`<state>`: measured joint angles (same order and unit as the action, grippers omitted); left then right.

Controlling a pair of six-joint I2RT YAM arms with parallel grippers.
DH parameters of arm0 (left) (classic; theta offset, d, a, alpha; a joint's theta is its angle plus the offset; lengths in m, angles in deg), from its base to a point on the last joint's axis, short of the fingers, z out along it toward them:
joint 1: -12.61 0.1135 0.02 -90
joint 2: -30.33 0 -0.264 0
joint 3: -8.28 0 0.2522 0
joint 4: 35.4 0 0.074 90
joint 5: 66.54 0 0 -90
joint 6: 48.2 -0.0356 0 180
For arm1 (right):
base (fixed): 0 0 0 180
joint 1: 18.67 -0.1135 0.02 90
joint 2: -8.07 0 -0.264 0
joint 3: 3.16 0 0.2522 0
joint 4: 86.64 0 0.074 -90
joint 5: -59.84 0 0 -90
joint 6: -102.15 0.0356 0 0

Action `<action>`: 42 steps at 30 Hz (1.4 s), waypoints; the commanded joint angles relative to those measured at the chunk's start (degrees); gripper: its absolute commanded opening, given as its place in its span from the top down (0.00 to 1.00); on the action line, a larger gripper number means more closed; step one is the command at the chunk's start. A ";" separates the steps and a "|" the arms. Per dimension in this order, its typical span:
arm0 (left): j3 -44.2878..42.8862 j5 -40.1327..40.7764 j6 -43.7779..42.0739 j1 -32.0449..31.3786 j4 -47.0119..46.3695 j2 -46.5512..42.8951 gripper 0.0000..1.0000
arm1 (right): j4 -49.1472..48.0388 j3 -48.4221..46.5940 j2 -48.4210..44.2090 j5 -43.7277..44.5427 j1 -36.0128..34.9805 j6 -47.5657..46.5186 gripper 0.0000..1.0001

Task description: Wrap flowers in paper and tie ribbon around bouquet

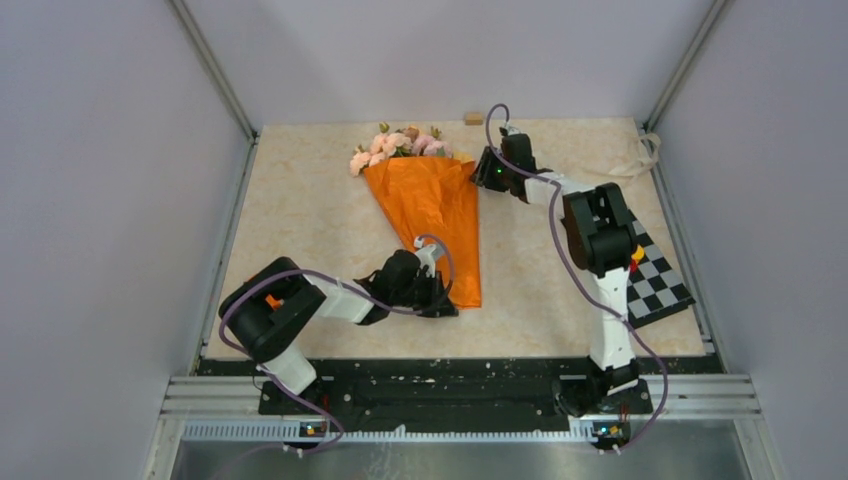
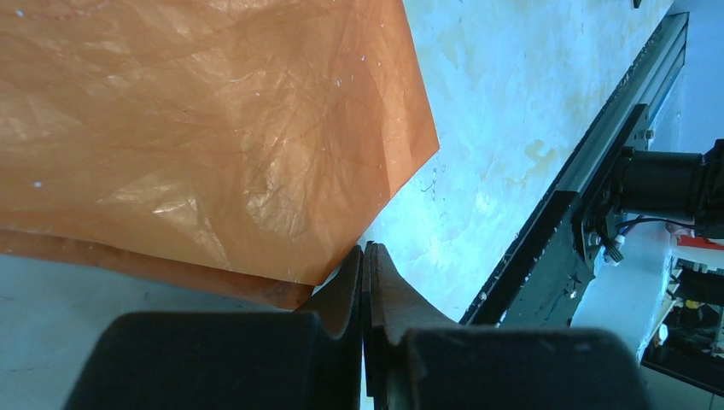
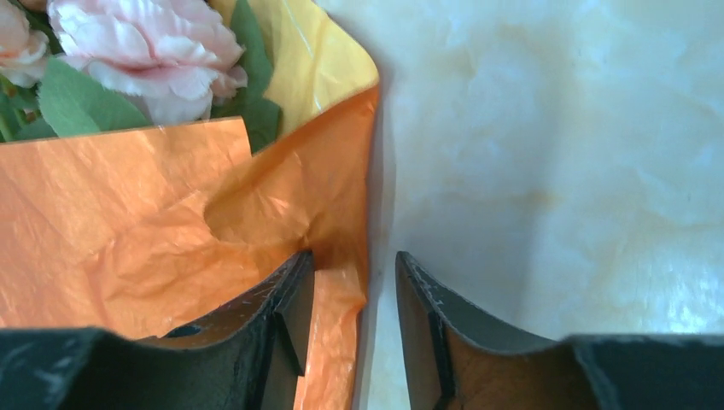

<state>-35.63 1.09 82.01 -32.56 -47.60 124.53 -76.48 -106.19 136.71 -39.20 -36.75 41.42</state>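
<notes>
The bouquet lies on the table (image 1: 300, 220): pink flowers (image 1: 395, 145) with green leaves top a cone of orange paper (image 1: 432, 215) whose narrow end points toward the arms. My left gripper (image 1: 440, 300) sits at that narrow end. Its jaws (image 2: 365, 252) are shut, with the paper's corner (image 2: 213, 128) just beside them and nothing seen between them. My right gripper (image 1: 487, 170) is at the cone's upper right edge. It (image 3: 352, 256) is open, and a fold of the paper (image 3: 128, 222) lies between its fingers against the left one, below a pink bloom (image 3: 145, 51). The ribbon (image 1: 640, 155) lies at the far right.
A black-and-white checkered board (image 1: 655, 275) lies at the table's right edge beside the right arm. A small tan block (image 1: 473, 118) sits at the back edge. Metal frame rails and grey walls close in the table on three sides.
</notes>
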 commanded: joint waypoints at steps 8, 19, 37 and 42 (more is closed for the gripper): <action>2.74 2.31 -2.85 2.16 11.92 4.41 1.00 | 1.40 -8.97 8.62 -5.90 2.13 -1.57 0.58; 3.10 0.53 -2.38 4.28 11.48 4.99 1.00 | -1.16 -8.00 9.79 -7.07 2.15 -0.87 1.00; 12.77 1.02 3.00 3.61 33.76 -43.76 0.17 | -14.28 24.16 -14.19 10.66 -4.26 2.84 0.94; 11.75 11.22 4.77 3.59 43.98 -57.75 0.01 | -13.62 24.80 -15.93 10.38 -4.51 3.78 0.74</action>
<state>-23.18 2.83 85.07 -28.80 -14.03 73.05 -90.36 -82.02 124.07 -31.05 -41.08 44.02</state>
